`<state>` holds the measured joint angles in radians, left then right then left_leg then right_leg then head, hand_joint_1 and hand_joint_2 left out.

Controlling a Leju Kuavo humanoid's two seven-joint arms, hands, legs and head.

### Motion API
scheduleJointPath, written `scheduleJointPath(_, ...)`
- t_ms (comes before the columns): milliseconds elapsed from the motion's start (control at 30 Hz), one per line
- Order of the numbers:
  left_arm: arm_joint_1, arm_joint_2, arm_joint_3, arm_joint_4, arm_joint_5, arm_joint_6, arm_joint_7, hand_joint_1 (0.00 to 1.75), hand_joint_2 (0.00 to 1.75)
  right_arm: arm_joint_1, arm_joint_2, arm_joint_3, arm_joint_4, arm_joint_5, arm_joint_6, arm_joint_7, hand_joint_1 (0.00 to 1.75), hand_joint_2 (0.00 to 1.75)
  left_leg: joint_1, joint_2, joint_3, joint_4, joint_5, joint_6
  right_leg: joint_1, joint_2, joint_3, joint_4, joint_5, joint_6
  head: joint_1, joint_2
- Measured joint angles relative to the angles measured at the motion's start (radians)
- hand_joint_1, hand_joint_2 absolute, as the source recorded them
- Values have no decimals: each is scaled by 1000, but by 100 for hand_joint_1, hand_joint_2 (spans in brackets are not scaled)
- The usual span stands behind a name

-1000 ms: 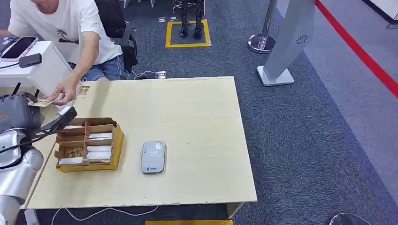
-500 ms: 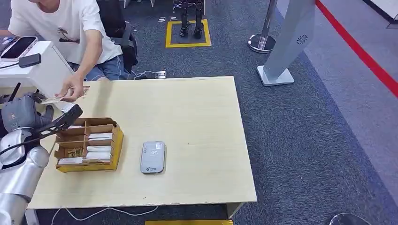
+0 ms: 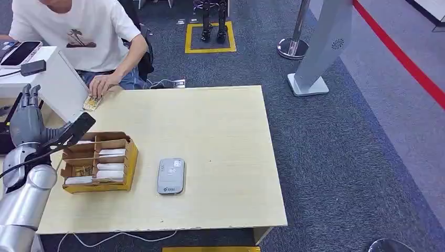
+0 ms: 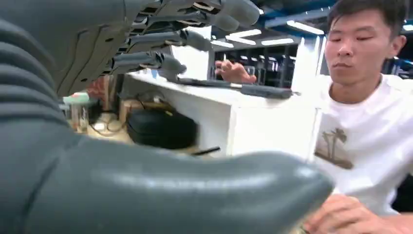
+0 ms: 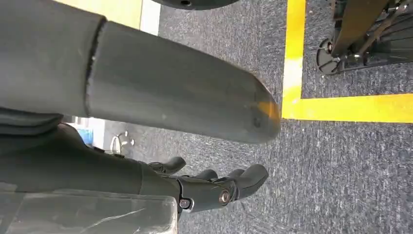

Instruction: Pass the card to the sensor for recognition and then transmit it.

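Left hand raised and bare beside the table; the card lies under a person's hand at the far left corner.

The table [image 3: 210, 131] is the landmark. The left hand [image 3: 29, 118] is held up off the table's left edge, fingers [image 3: 30, 97] straight and spread with nothing between them; the left wrist view shows the same fingers [image 4: 165, 61] parted from the thumb [image 4: 195, 195]. The card [image 3: 92, 103] lies flat at the table's far left corner, and a person's hand [image 3: 103, 84] rests on it. A divided cardboard box [image 3: 99, 161] sits near the table's left edge with pale cards in its slots. The grey sensor [image 3: 171, 176] lies just right of the box, apart from it. The right hand [image 5: 214, 187] hangs over carpet, fingers loosely curled and holding nothing.
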<state>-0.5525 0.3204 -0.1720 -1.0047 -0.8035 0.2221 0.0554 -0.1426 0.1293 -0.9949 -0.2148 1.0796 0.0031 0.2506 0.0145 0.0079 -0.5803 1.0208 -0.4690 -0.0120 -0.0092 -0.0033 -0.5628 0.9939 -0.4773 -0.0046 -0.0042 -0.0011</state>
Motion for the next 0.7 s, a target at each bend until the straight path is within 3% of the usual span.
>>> scheduleJointPath(167, 81, -3, -5, -128, 71, -100, -14, 0, 175, 16, 0, -2, 0, -19, 0, -16, 0, 0, 0, 0, 0, 0, 0, 0, 0, 0, 0, 0, 0, 0, 0, 0)
scheduleJointPath(367, 164, 15, -63, -265, 113, -218, -12, 0, 175, 35, 0, -13, 0, -35, -1, -29, 0, 0, 0, 0, 0, 0, 0, 0, 0, 0, 0, 0, 0, 0, 0, 0)
scheduleJointPath(567, 221, 104, -155, -378, 195, -337, -12, 0, 175, 45, -2, -27, 0, -47, -2, -30, 0, 0, 0, 1, 0, 0, 0, 0, 0, 1, 0, 0, 0, 0, 0, 0)
scheduleJointPath(700, 251, 177, -200, -434, 224, -380, -13, 0, 175, 46, -3, -31, 0, -47, -3, -29, 0, 0, 1, 1, 0, 0, 0, 0, 0, 1, 0, 0, 0, 0, 0, 0)
